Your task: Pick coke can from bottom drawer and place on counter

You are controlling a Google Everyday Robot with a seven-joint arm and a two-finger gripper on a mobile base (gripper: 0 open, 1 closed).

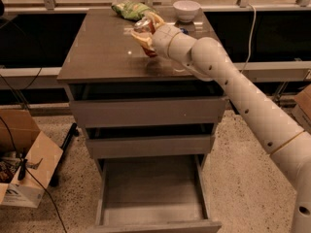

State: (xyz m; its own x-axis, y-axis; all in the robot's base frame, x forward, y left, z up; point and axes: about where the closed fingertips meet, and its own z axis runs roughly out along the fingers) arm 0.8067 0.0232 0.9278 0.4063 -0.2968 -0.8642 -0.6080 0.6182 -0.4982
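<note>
My gripper (144,29) is over the middle of the counter (102,52), the glossy grey-brown top of the cabinet. It is opening around the coke can (145,30), a small red can with a silver end, held tilted with its lower end at or just above the counter surface. The bottom drawer (150,191) is pulled out below, and its grey inside shows nothing in it. My white arm reaches in from the lower right.
A green snack bag (130,9) and a white bowl (186,10) sit at the back of the counter. The two upper drawers are shut. An open cardboard box (24,171) with cables stands on the speckled floor at left.
</note>
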